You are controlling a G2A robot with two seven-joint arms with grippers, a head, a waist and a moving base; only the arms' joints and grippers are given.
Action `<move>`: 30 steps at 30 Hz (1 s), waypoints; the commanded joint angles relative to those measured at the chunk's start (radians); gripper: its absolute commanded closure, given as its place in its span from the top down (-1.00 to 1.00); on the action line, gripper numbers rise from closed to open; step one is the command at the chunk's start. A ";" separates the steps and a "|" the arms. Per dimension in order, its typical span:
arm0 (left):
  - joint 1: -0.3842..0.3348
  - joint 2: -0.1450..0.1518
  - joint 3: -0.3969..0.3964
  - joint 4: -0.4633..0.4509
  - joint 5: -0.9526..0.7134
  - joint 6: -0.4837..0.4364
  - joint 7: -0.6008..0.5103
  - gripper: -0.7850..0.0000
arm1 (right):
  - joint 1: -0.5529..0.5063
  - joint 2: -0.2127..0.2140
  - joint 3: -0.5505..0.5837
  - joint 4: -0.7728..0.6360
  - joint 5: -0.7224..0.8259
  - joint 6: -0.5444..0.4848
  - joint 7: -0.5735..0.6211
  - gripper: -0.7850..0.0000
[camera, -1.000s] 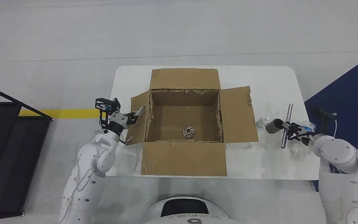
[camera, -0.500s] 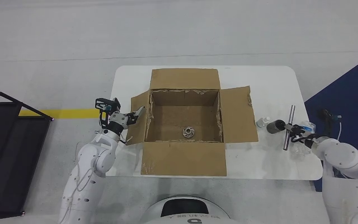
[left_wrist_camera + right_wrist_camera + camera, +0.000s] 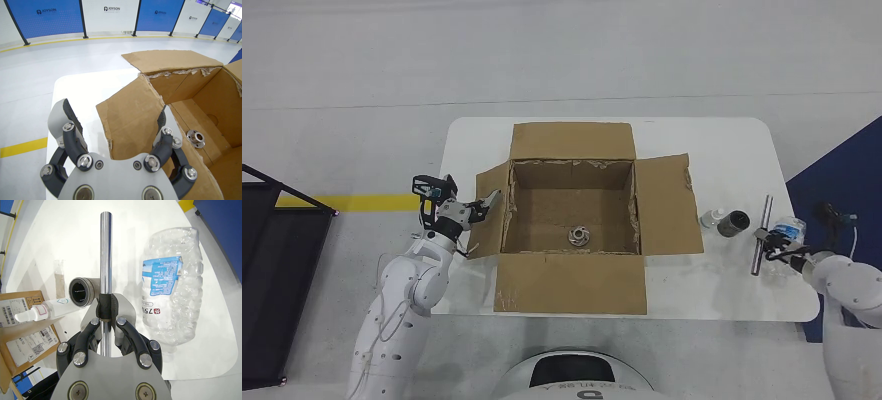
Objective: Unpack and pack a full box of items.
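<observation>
An open cardboard box (image 3: 575,165) (image 3: 189,89) stands in the middle of the white table (image 3: 712,290). A small metal flange hub (image 3: 579,237) (image 3: 196,137) lies on its floor. My right gripper (image 3: 764,240) (image 3: 106,306) is shut on a polished steel rod (image 3: 762,232) (image 3: 104,262) over the table's right end. Beside the rod lie a steel bearing sleeve (image 3: 732,223) (image 3: 81,294), a small white spray bottle (image 3: 710,217) (image 3: 45,311) and a clear plastic bottle (image 3: 790,226) (image 3: 175,291). My left gripper (image 3: 482,206) (image 3: 115,111) hangs open around the box's left flap (image 3: 130,121).
The box's four flaps lie spread outward, the right one (image 3: 667,205) (image 3: 20,321) reaching close to the spray bottle. Bare table surface runs along the front edge right of the box (image 3: 722,295). The far right table corner (image 3: 762,135) is bare too.
My right gripper has carried the steel rod to the right, away from the bearing sleeve and toward the clear bottle. The left arm has stayed still.
</observation>
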 commanded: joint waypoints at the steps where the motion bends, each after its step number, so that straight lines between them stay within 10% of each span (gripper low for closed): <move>1: 0.000 0.000 0.000 0.000 0.000 0.000 0.000 1.00 | 0.013 0.002 -0.016 0.020 -0.009 -0.001 0.010 -1.00; 23: 0.000 0.000 0.000 0.000 0.000 0.000 0.000 1.00 | 0.061 0.018 -0.098 0.112 -0.035 -0.036 0.077 -0.99; 30: 0.000 0.000 0.000 0.000 0.000 0.000 0.000 1.00 | 0.047 0.023 -0.101 0.081 -0.045 -0.023 0.088 -0.64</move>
